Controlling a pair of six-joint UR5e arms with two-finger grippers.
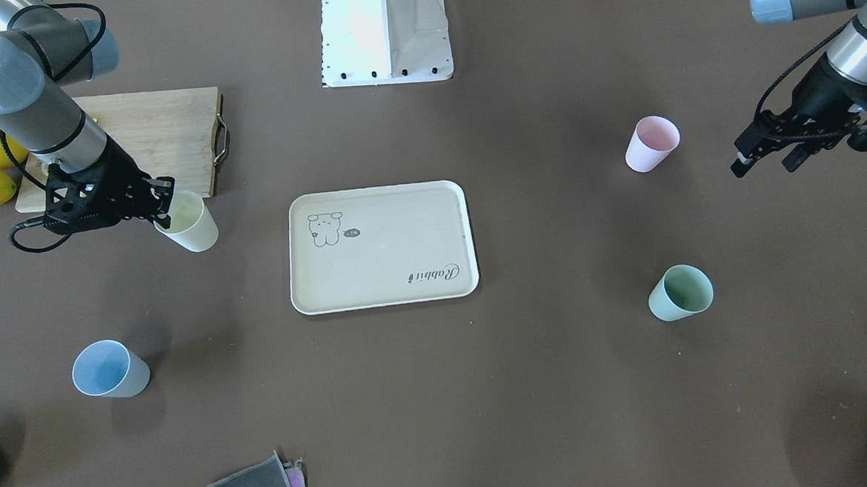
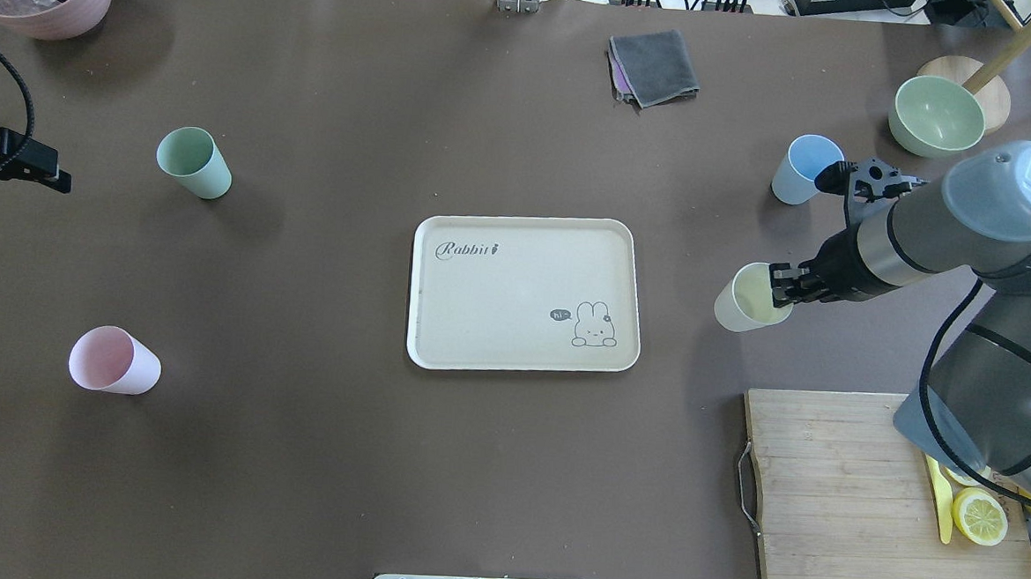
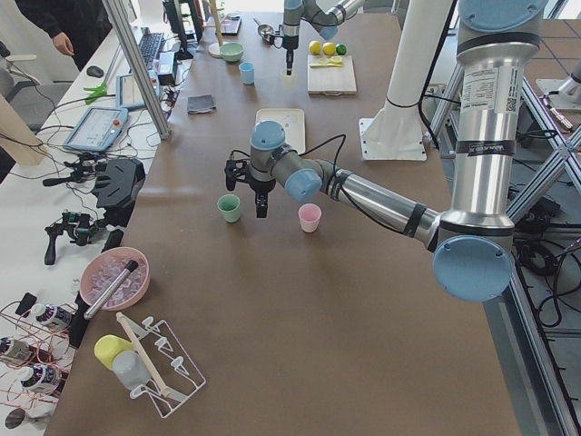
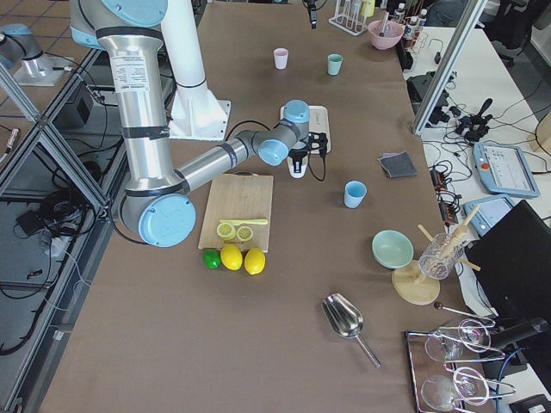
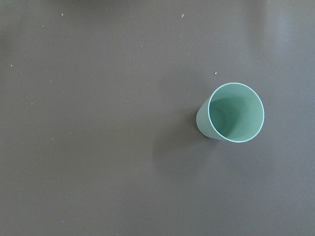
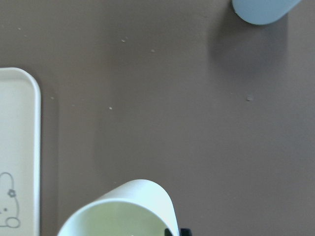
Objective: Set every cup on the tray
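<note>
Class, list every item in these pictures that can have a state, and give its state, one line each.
Cream rectangular tray: empty.
Pale yellow plastic cup: gripped at rim, beside tray.
Light blue plastic cup: upright on table, empty.
Light pink plastic cup: upright on table, empty.
Mint green plastic cup: upright on table, empty.
Right gripper: shut on yellow cup.
Left gripper: open, empty.

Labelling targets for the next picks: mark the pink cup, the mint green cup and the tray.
pink cup (image 2: 111,360), overhead exterior view, inside its open mouth.
mint green cup (image 2: 189,156), overhead exterior view, inside its open mouth.
tray (image 2: 515,300), overhead exterior view, bare floor near its middle.
</note>
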